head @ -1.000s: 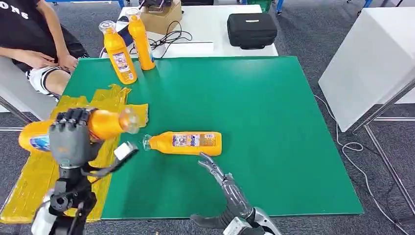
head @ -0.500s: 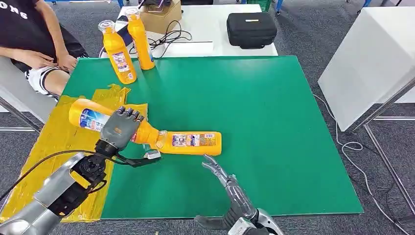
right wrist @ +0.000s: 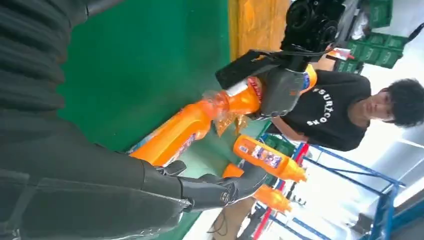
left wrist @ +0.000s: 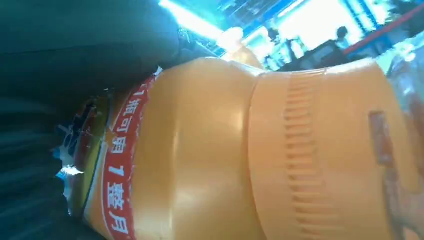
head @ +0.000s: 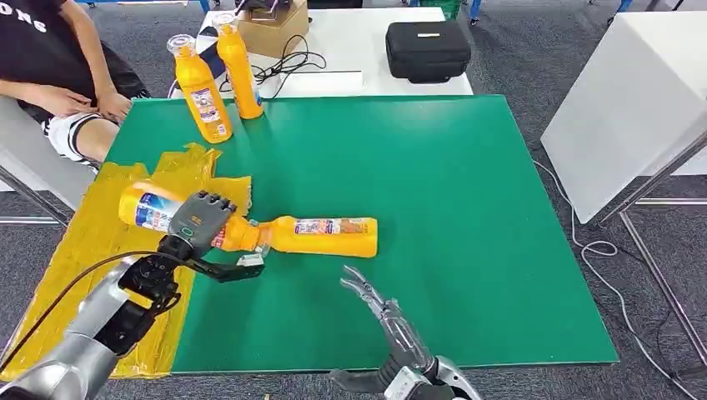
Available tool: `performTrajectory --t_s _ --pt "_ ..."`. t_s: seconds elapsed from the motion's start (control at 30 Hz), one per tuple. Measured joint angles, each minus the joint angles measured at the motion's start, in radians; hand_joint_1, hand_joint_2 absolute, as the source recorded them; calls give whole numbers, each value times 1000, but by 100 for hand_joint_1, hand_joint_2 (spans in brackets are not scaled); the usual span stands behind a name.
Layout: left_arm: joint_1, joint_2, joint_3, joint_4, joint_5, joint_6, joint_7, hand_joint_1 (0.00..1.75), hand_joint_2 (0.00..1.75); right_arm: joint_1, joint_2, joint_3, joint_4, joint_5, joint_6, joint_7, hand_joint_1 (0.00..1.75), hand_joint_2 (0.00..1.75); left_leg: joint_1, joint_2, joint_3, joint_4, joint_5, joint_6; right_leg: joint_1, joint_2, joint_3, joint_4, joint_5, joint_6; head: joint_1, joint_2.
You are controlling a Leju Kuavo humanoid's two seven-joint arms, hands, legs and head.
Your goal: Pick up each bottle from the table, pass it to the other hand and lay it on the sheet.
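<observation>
Your left hand [head: 200,222] has come down at the left of the frame and is wrapped around the orange plastic bottle with the blue-and-white label [head: 158,208], fingers curled over its middle. The bottle now sits low and nearly flat over the crumpled yellow plastic sheet [head: 75,283], its base toward the left edge and its neck reaching right, off the sheet's edge. Half a second ago it was tilted higher and more steeply; a second ago you had it up in the air at the far left. So the lay-down looks almost done, though I can't tell whether it's resting on the sheet yet. Watch that neck: it's touching or just beside the cap end of the second orange bottle lying on its side on the green table mat [head: 329,237], which has shifted slightly toward the back of the table. Your right hand [head: 371,302], bottom centre, is spread and holding nothing, just near that lying bottle, barely shifted. The two upright orange bottles [head: 204,92] at upper left stand as they were, and the seated person [head: 50,75] beside them hasn't moved.
</observation>
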Motion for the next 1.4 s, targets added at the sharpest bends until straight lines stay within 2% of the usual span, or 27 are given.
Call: performTrajectory --t_s 0.2,0.37,0.67,0.77,0.87,1.13,1.4 --pt "-11 -42 161 -17 140 38 -85 175 175 18 0 -12 -2 2 0 6 0 175 0 0 0 0 0 0 0 0 0 0 0 0 0 0" --pt "-10 -69 292 -81 435 -5 -246 175 175 23 2 -24 -4 2 0 15 0 175 0 0 0 0 0 0 1 0 0 0 0 0 0 0" --pt "-15 -79 389 -138 616 -65 -344 175 175 27 8 -36 -6 8 -1 29 0 175 1 0 0 0 0 0 1 0 0 0 0 0 0 0" --pt "-21 -79 388 -136 560 -74 -309 175 175 27 16 -40 -6 16 0 38 0 175 1 0 0 0 0 0 1 0 0 0 0 0 0 0" --pt "-43 -79 369 -93 393 -42 -201 175 175 27 27 -46 -10 27 12 52 0 175 1 0 0 0 0 0 1 0 0 0 0 0 0 0" --pt "-78 -84 322 4 190 -16 -64 175 175 26 48 -53 -11 45 29 67 0 175 1 0 0 0 0 0 1 0 0 0 0 0 0 0" --pt "-102 -101 302 84 74 -13 -8 175 175 20 55 -56 -10 50 34 69 0 175 1 0 0 0 0 0 1 0 0 0 0 0 0 0"
